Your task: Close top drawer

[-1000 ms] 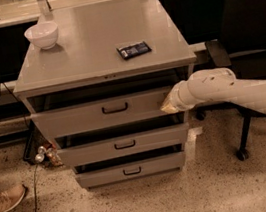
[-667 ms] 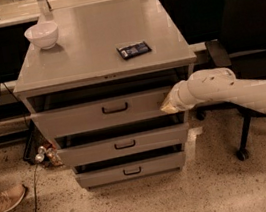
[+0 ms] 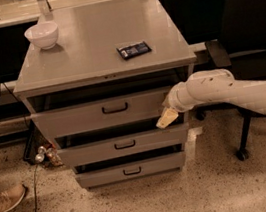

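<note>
So here's where I'm at: my gripper (image 3: 167, 118) sits at the right end of the top drawer (image 3: 79, 118). The tan tip looks to be just below the lower right corner of the front panel, well off to the side of the dark loop handle (image 3: 115, 109). My jaws are open, though they just read as one tan wedge. The top drawer is part way out of the grey cabinet (image 3: 25, 95), with a dark gap showing above its front, so the job isn't done yet.

What worries me is that any push from here lands on one end, not the centre. I reckon the drawer could rack on its slides and jam, with the left side lagging.

The tip is also below the panel. It could slip off the bottom edge and drop into the gap above the middle drawer (image 3: 124, 145), which sticks out too.

Go in too hard and the whole cabinet might jolt. Then the white bowl (image 3: 42, 34) and the dark snack packet (image 3: 134, 50) up on the bench (image 3: 95, 33) could slide.

My arm also runs close past the black office chair (image 3: 254, 27), so a wide swing could clip it.
</note>
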### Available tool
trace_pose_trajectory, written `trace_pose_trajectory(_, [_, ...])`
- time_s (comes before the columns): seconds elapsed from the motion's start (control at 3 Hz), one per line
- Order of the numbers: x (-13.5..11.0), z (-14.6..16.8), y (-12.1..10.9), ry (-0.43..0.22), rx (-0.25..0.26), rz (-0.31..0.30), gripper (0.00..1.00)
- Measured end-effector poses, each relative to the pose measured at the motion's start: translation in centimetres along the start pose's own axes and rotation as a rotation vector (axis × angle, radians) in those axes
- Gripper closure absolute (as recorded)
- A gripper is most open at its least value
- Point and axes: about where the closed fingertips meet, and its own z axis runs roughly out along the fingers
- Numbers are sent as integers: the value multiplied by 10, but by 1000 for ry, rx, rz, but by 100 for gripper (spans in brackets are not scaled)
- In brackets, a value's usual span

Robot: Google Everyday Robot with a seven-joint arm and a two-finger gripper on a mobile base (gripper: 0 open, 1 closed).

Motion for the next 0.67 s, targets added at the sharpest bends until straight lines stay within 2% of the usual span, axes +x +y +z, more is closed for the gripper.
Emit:
trace_pose_trajectory(0.33, [1,-4,7,0,0,0,16])
trace_pose_trajectory(0.67, [0,-4,8,0,0,0,39])
